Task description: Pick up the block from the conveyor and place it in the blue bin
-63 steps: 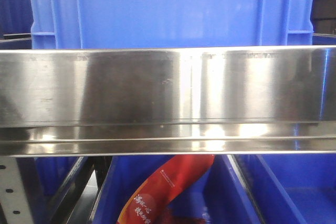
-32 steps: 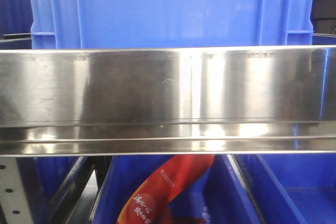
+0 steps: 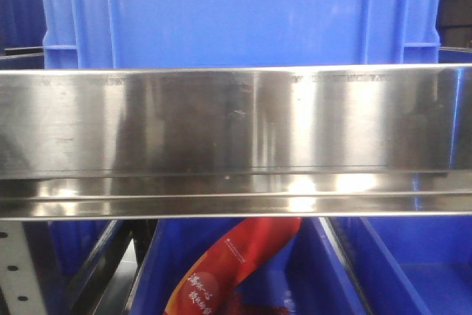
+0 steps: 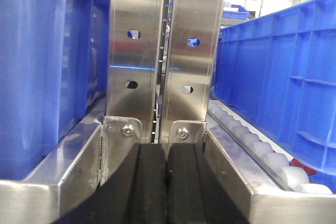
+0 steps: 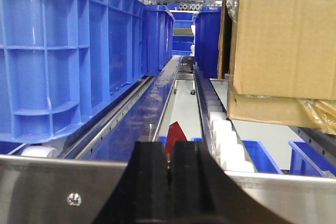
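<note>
No block and no conveyor show in any view. A large blue bin [image 3: 236, 12] fills the top of the front view, standing behind a shiny steel rail [image 3: 236, 123]. My left gripper [image 4: 167, 150] is shut, its black pads pressed together with nothing between them, right in front of two steel upright posts [image 4: 168, 51]. My right gripper [image 5: 169, 153] is shut as well and holds nothing. It sits low in front of a steel crossbar [image 5: 63, 187], and a red packet [image 5: 174, 132] shows just beyond its tips.
More blue bins [image 5: 58, 51] line a roller rack, with white rollers [image 5: 226, 140] and a cardboard box [image 5: 283, 35] to the right. Blue bins [image 4: 283, 77] flank the left gripper. Below the rail, a red packet [image 3: 236, 256] lies in a lower blue bin [image 3: 413, 263].
Only the reflections on the steel rail have shifted a little. Nothing else has visibly moved.
</note>
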### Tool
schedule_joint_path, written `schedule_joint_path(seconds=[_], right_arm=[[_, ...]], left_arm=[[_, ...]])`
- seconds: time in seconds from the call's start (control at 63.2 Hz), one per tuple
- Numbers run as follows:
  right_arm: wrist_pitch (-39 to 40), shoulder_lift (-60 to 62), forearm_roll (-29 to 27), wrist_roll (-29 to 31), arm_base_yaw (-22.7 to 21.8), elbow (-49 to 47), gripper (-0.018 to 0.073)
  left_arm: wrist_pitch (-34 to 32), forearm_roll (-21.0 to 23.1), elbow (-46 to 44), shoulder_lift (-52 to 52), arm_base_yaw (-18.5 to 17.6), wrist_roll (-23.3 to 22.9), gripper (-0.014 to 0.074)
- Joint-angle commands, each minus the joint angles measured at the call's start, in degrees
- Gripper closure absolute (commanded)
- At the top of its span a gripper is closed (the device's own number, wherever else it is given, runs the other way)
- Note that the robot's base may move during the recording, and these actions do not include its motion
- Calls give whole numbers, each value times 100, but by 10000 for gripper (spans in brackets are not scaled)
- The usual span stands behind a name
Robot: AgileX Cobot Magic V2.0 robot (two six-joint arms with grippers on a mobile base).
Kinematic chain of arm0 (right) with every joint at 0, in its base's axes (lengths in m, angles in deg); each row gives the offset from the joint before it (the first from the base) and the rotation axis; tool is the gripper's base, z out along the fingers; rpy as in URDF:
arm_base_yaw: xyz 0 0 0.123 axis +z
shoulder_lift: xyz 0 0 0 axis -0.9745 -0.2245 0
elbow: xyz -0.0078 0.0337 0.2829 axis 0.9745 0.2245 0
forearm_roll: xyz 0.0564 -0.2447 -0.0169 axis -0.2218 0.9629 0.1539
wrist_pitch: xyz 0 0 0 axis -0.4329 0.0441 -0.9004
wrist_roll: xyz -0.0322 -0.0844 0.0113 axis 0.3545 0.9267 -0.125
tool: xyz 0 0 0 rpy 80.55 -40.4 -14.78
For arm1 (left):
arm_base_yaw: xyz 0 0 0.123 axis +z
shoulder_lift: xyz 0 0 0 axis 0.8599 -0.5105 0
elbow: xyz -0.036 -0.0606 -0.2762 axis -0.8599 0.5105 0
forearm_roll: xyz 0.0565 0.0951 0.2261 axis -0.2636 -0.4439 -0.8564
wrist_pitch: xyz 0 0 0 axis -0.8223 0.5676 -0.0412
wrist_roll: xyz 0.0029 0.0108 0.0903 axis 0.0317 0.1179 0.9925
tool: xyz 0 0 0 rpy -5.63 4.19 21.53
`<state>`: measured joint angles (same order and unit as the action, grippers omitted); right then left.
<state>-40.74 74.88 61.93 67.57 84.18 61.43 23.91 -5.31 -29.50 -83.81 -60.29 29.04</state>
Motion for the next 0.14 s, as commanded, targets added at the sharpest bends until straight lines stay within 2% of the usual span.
schedule_joint_path(seconds=[0.0,0.127], right_arm=[[125,35,40,11,19,-4,721],[125,35,40,11,19,-4,721]], left_arm=[[-90,23,-5,33,4,-12,708],[-90,23,-5,33,4,-12,708]])
